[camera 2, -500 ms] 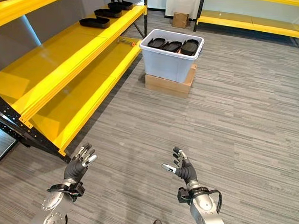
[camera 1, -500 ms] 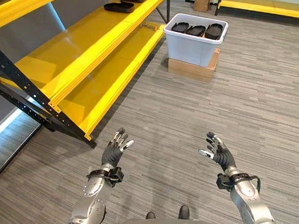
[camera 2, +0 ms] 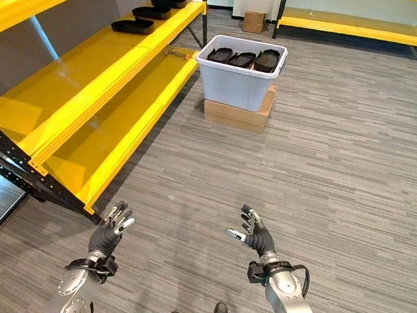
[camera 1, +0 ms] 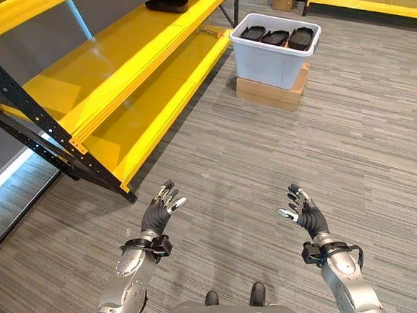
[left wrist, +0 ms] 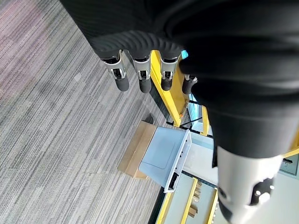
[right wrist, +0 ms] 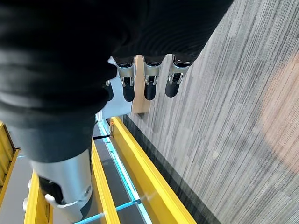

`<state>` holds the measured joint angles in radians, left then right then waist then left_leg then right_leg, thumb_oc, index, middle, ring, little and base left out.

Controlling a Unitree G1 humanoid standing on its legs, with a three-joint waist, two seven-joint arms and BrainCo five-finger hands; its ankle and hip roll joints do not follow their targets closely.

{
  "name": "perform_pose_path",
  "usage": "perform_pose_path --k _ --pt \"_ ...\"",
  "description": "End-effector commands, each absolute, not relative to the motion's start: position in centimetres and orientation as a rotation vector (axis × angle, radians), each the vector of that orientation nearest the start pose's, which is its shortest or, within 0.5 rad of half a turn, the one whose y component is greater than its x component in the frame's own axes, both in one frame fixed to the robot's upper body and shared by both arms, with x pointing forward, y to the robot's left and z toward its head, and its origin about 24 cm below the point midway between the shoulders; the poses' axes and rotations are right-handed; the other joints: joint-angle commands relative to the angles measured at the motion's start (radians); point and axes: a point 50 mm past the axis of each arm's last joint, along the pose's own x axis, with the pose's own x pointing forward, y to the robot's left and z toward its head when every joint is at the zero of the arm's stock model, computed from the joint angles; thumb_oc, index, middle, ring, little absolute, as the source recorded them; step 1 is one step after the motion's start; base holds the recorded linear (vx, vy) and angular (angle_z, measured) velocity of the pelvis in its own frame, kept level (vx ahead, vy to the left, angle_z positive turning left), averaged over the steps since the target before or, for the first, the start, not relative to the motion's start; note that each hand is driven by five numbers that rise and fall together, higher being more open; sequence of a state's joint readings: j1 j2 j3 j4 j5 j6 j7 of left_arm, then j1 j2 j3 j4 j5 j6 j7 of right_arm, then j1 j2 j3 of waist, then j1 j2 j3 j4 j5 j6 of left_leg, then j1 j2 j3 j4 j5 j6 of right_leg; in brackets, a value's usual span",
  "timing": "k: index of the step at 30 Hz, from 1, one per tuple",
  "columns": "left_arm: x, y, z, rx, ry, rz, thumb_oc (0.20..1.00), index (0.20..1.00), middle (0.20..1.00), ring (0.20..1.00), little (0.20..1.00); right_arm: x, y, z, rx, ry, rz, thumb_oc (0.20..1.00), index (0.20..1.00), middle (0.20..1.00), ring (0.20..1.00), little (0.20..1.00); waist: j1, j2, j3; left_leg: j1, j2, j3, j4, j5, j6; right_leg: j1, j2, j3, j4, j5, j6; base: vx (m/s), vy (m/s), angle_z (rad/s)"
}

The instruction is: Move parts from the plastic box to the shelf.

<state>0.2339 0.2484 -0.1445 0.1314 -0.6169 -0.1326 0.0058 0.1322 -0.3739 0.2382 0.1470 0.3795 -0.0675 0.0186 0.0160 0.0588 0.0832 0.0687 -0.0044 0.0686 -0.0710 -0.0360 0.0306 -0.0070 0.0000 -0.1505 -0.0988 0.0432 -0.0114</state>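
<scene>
Both of our hands are just hanging out in front of us over the grey striped carpet floor (camera 1: 324, 136), holding nothing. Our left hand (camera 1: 159, 212) has its silver fingers spread and pretty much straight, thumb out to the side, and our right hand (camera 1: 306, 213) is the same deal, fingers relaxed and fanned out. The wrist views back that up: left-hand fingers (left wrist: 120, 77) in a loose row, right-hand fingers (right wrist: 150, 79) likewise, with carpet, shelving and a grey box on a carton past them.

Well ahead of us sits the pale grey plastic box (camera 1: 271, 57), open on top, resting on a flat brown cardboard carton (camera 1: 268, 95) on the floor. Inside the box we can see three black shallow tray-like parts (camera 1: 276, 39) lined up side by side near the rim. Can't tell if there's more underneath them.

On our left runs the long yellow metal shelf (camera 1: 114, 78) with its black perforated frame, three levels running away from us. The box is parked just beside the far end of the lower level. Up on the far end of the middle level there are already a few black parts on the shelf (camera 2: 132, 25), one closer to us and a couple more behind it in a row.

Further back, across the floor, there's a second yellow shelf (camera 2: 353, 26) along the far wall, and a small brown cardboard box (camera 2: 254, 21) near it.
</scene>
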Motion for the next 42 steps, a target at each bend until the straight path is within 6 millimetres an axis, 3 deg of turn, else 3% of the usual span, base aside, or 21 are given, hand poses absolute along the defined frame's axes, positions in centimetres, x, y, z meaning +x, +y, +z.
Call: perform_pose_path --k 1,23,29,31,34,36,38,39,41,42 --pt "19.9 20.0 -1.5 -0.318 0.200 0.052 1.000 1.000 1.000 1.000 1.000 22.0 -18.0 0.1 0.036 0.183 0.171 1.000 1.000 1.000 1.000 1.000 -0.002 -0.056 -0.042 -0.009 0.058 -0.018 -0.016 0.013 -0.059 0.081 -0.079 -0.007 0.011 -0.061 0.106 0.00 0.000 0.00" --pt "19.9 20.3 -1.2 -0.284 0.189 0.047 1.000 1.000 1.000 1.000 1.000 21.9 -17.6 -0.8 0.076 0.226 0.180 1.000 1.000 1.000 1.000 1.000 0.004 -0.060 -0.042 -0.007 0.052 -0.025 -0.016 0.004 -0.052 0.081 -0.083 -0.001 0.011 -0.062 0.108 0.00 0.002 0.00" --pt "20.1 20.4 -1.0 -0.281 0.178 0.046 1.000 1.000 1.000 1.000 1.000 22.3 -17.5 -0.7 0.053 0.220 0.192 1.000 1.000 1.000 1.000 1.000 0.014 -0.064 -0.037 -0.004 0.037 -0.034 -0.016 -0.010 -0.033 0.086 -0.093 0.008 0.011 -0.055 0.116 0.02 0.053 -0.01" --pt "20.2 20.5 -0.7 -0.283 0.163 0.049 1.000 1.000 1.000 1.000 1.000 22.5 -17.6 -0.5 0.027 0.210 0.192 1.000 1.000 1.000 1.000 1.000 0.024 -0.061 -0.028 -0.017 0.018 -0.049 0.015 -0.031 -0.012 0.065 -0.113 0.014 0.062 -0.059 0.123 -0.01 0.145 -0.04" --pt "20.4 20.3 -0.3 -0.275 0.147 0.036 1.000 1.000 1.000 1.000 1.000 22.3 -17.4 -1.0 0.131 0.233 0.177 1.000 1.000 1.000 1.000 1.000 0.021 -0.052 -0.022 -0.027 -0.003 -0.069 0.039 -0.045 0.009 0.035 -0.145 0.004 0.154 -0.075 0.135 0.00 0.177 0.00" --pt "20.7 20.2 0.0 -0.260 0.139 0.019 1.000 1.000 1.000 1.000 1.000 22.1 -16.9 -1.3 0.180 0.249 0.190 1.000 1.000 1.000 1.000 1.000 0.014 -0.039 -0.007 -0.021 -0.035 -0.092 0.051 -0.057 0.038 -0.019 -0.186 0.008 0.297 -0.050 0.156 0.00 0.273 0.16" --pt "20.7 20.2 0.0 -0.260 0.139 0.019 1.000 1.000 1.000 1.000 1.000 22.1 -16.9 -1.3 0.180 0.249 0.190 1.000 1.000 1.000 1.000 1.000 0.014 -0.040 -0.008 -0.023 -0.037 -0.092 0.053 -0.057 0.039 -0.023 -0.188 0.009 0.303 -0.053 0.157 0.01 0.170 0.22" --pt "20.8 20.1 0.0 -0.236 0.138 0.001 1.000 1.000 1.000 1.000 1.000 21.6 -16.9 -1.5 0.180 0.257 0.196 1.000 1.000 1.000 1.000 1.000 0.004 -0.033 0.005 -0.010 -0.065 -0.114 0.062 -0.066 0.061 -0.081 -0.225 0.024 0.443 0.026 0.152 0.02 0.276 0.27" --pt "20.8 20.1 0.1 -0.215 0.139 -0.004 1.000 1.000 1.000 1.000 1.000 21.4 -16.7 -1.5 0.192 0.257 0.198 1.000 1.000 1.000 1.000 1.000 -0.009 -0.023 0.029 0.010 -0.088 -0.122 0.062 -0.069 0.085 -0.161 -0.244 0.052 0.588 0.120 0.145 0.01 0.313 0.32" --pt "20.8 20.2 0.1 -0.208 0.137 -0.006 1.000 1.000 1.000 1.000 1.000 21.5 -16.8 -1.4 0.183 0.248 0.198 1.000 1.000 1.000 1.000 1.000 -0.010 -0.018 0.043 0.022 -0.086 -0.118 0.053 -0.069 0.090 -0.197 -0.238 0.055 0.637 0.112 0.139 0.00 0.224 0.35"
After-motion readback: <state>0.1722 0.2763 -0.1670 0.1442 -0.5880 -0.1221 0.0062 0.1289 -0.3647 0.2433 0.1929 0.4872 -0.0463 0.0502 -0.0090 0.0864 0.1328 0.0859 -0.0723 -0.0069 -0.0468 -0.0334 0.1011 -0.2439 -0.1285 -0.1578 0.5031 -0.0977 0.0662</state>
